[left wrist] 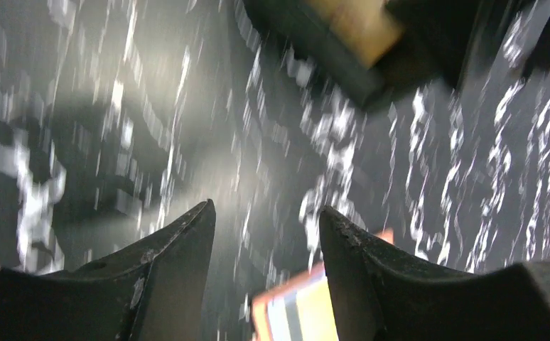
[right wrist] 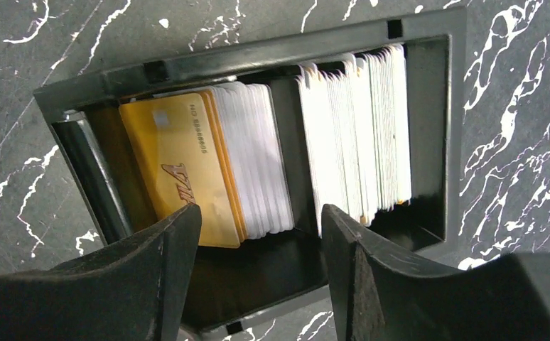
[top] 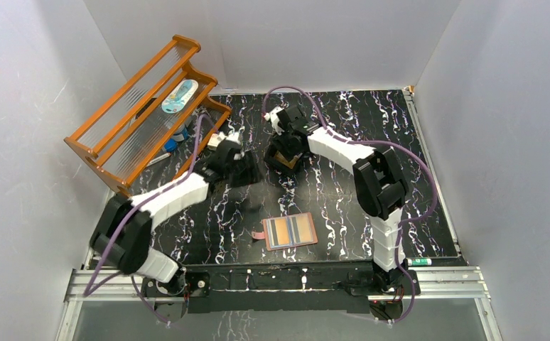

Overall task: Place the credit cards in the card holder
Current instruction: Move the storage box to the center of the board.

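The salmon-brown card holder lies open on the black marbled table near the front centre, with gold and grey cards in its sleeves; a blurred corner of it shows in the left wrist view. Several credit cards, gold-orange at the front and white behind, stand in two stacks in a black slotted tray. My right gripper is open and empty just above the tray. My left gripper is open and empty, over the table left of the tray.
An orange wooden rack with a light blue item on it stands at the back left. White walls enclose the table on three sides. A metal rail runs along the near edge by the arm bases.
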You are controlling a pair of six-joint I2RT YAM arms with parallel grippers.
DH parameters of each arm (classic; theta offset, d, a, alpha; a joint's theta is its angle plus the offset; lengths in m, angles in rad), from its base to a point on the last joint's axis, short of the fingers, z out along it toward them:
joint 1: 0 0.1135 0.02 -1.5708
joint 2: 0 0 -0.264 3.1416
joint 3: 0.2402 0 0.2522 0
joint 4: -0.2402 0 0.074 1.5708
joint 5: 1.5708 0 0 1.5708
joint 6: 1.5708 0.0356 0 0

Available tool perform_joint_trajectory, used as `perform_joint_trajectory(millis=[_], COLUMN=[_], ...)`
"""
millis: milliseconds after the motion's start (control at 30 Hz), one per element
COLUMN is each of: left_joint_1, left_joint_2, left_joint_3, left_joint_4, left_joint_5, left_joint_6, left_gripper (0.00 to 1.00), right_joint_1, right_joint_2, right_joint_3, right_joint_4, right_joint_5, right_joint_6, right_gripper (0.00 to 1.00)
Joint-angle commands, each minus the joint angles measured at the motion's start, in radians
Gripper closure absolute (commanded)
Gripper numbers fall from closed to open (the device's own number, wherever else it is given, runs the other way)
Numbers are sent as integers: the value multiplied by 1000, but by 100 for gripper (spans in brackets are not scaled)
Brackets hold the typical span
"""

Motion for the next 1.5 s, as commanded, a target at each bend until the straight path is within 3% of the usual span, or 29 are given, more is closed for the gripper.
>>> perform_joint_trajectory(millis=[0,67,100,133,200,400,467,567,700,833,1000,1200,1333,1467], left_joint_1=[100,130,149,173,178,184,187,190,190,179,129,47,23,13], left_joint_2=[213,300,406,482,538,644,667,659,593,502,366,232,193,172], left_joint_3=[145,180,251,345,391,455,466,451,387,291,153,12,-38,-73], left_joint_4=[389,535,621,595,616,617,611,626,663,687,647,638,641,650], left_joint_5=[163,227,256,331,428,508,525,564,618,629,520,358,327,342], left_joint_6=[237,325,413,429,474,550,563,589,584,553,576,578,540,523], left_gripper=[46,48,55,54,54,56,65,90,100,100,99,95,79,74], right_joint_1=[-70,-81,-93,-106,-116,-124,-127,-129,-131,-129,-109,-43,-5,25], right_joint_2=[-95,-111,-119,-125,-130,-141,-149,-162,-180,-196,-277,-353,-382,-404], right_joint_3=[48,47,46,45,35,24,18,2,-26,-53,-151,-275,-350,-393], right_joint_4=[-13,-13,-14,-19,-16,-13,-9,-6,-18,-50,-19,29,46,62], right_joint_5=[-113,-145,-155,-169,-192,-212,-210,-215,-267,-322,-420,-421,-397,-381], right_joint_6=[23,31,54,69,75,78,75,74,56,42,48,106,133,170], right_gripper=[29,30,29,29,30,31,32,32,33,33,33,33,33,35])
